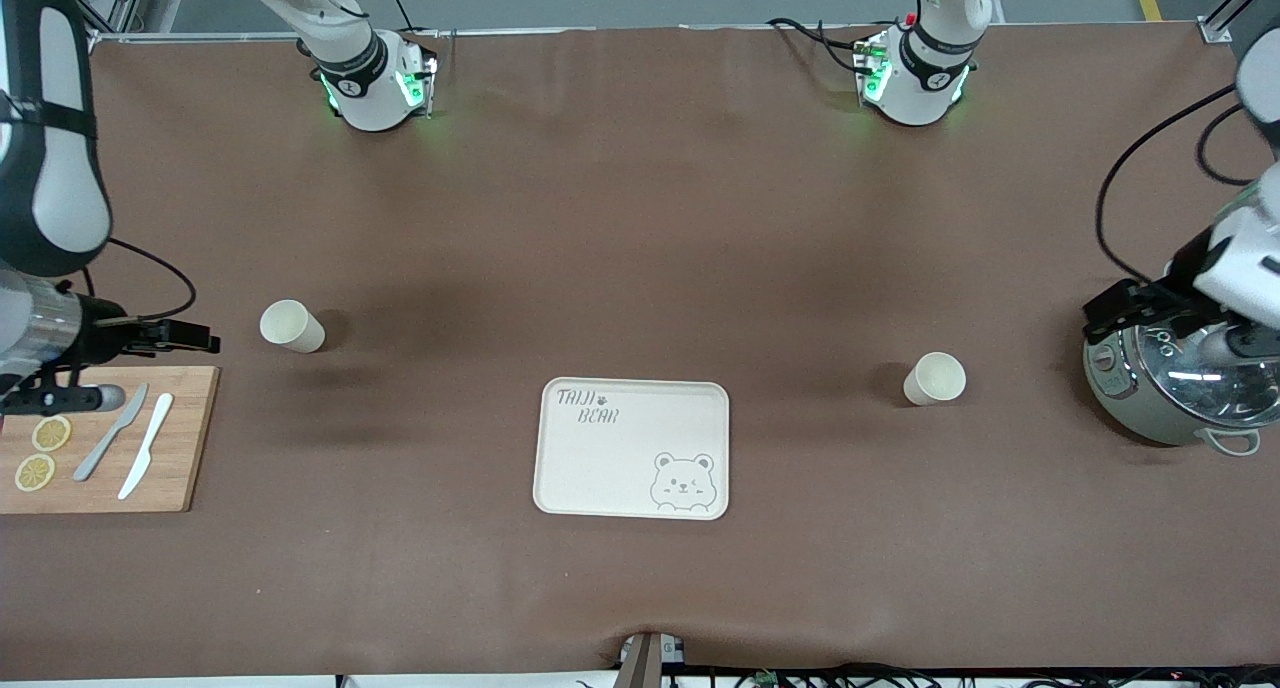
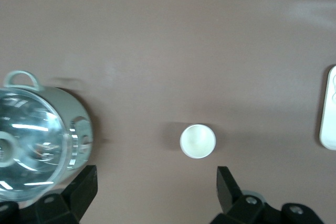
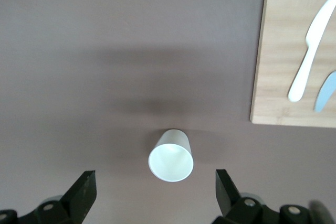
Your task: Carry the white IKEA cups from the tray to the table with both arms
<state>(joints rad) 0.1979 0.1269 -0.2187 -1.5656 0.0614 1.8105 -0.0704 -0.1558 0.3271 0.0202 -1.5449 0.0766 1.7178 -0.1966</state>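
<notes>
Seeing both cups [image 1: 292, 325] [image 1: 935, 378] upright mid-frame, clear of the tray's [image 1: 560, 488] edges; my left gripper [image 2: 152, 190] and right gripper [image 3: 155, 192] gape wide, holding nothing.

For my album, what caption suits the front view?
Two white cups stand upright on the table beside a bear tray.

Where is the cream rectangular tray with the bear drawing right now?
In the front view the cream rectangular bear tray lies mid-table, between the two white cups and nearer the camera than both.
</notes>
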